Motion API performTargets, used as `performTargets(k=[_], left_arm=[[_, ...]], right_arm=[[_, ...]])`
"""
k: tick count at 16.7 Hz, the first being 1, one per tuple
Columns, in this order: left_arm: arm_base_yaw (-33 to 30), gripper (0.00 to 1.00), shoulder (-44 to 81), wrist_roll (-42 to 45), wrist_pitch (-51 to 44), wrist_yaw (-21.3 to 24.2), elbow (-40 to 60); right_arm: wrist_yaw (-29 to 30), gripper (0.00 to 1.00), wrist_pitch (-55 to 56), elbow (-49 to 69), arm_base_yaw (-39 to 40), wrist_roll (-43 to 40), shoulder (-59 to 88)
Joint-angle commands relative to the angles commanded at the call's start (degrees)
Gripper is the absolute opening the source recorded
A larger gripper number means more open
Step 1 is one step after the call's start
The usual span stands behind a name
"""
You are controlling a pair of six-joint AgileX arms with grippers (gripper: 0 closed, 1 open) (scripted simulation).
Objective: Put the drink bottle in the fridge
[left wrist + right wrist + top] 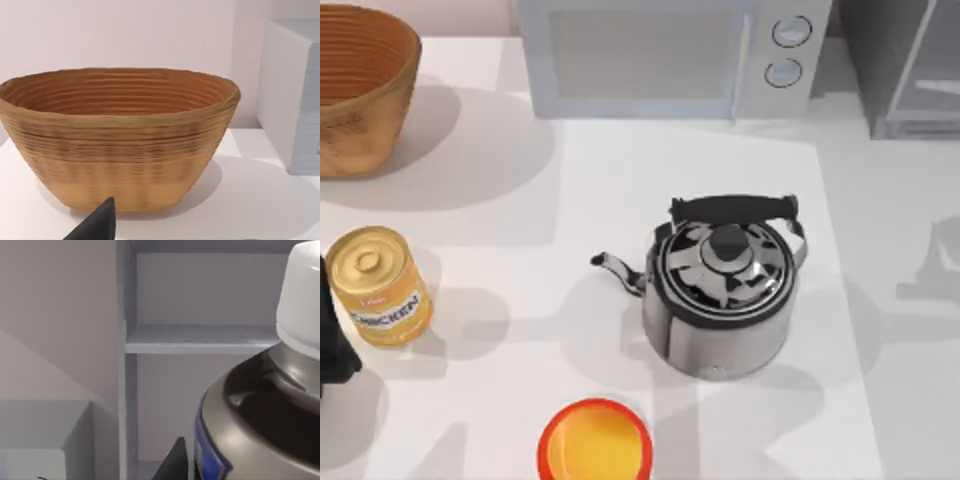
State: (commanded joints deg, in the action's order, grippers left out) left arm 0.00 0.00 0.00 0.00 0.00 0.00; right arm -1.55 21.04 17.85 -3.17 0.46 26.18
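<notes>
The drink bottle (260, 410), one, white-capped, stands before the open fridge (200, 337) shelf beside the right gripper (172, 465), grip untellable, in the right wrist view, while the top view's upper right shows the fridge beside one microwave (670, 55), above one kettle (720, 290).

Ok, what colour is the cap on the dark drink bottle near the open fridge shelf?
White cap on the dark bottle, clearest in the right wrist view.

All I see of my left arm's matte black, wedge-shaped fingers (97, 225) is one pointed tip at the lower edge of its wrist view. My right arm's fingers (172, 462) show as a dark, angular sliver, bottom centre.
</notes>
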Motion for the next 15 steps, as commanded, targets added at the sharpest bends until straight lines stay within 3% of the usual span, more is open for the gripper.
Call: performTargets(k=[9,15], left_arm=[[0.0,1.00,0.0,0.0,0.0,0.0,0.0],[0.0,1.00,0.0,0.0,0.0,0.0,0.0]], right_arm=[[-4.8,0.01,30.6,25.9,-7.4,1.7,54.2],[-9.8,0.01,41.4,35.6,-12.0,1.2,84.4]])
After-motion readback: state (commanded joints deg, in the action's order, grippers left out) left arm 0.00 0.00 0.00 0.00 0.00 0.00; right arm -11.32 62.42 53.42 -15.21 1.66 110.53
